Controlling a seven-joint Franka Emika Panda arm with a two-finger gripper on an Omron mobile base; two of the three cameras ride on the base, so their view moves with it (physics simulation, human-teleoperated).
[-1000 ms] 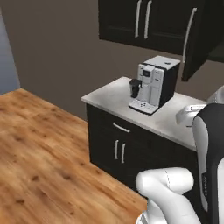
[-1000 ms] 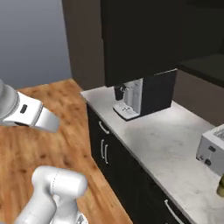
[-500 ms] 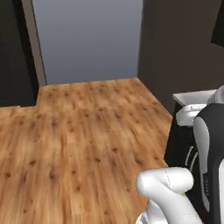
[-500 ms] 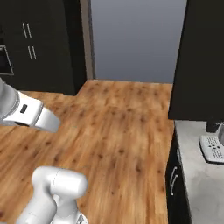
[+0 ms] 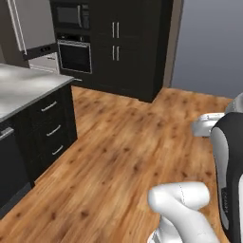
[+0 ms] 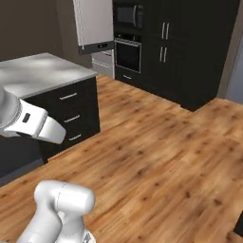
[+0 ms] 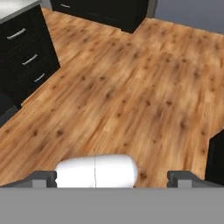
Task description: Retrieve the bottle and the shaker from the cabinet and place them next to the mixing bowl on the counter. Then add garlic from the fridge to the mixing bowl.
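Base is facing open wood floor (image 5: 118,156), with the kitchen's far wall ahead.

Fridge (image 5: 29,28) sits at the far left in the left base view; steel-grey door, upper part in frame. In the right base view it's at top centre (image 6: 95,23). Can't tell from here whether it's open.

Just right of the fridge: black built-in oven (image 5: 74,54) with a microwave (image 5: 71,15) stacked above it, then tall black floor cabinets (image 5: 128,47) with short silver handles.

Grey island tabletop (image 5: 23,85) runs along the left, over dark drawers (image 5: 50,128) with silver pulls. Same island in the right base view (image 6: 42,71). The hand view catches the drawer fronts (image 7: 26,52) at upper left.

A plain grey-blue wall (image 5: 209,47) stands at the right beyond the cabinets.

Arm is folded close to the base, white links low in both base views. Claw (image 7: 113,177): hand view looks down at bare floor, the two dark fingertips (image 7: 43,177) peek up at the bottom edge, set wide apart, nothing between them. So spread and empty.
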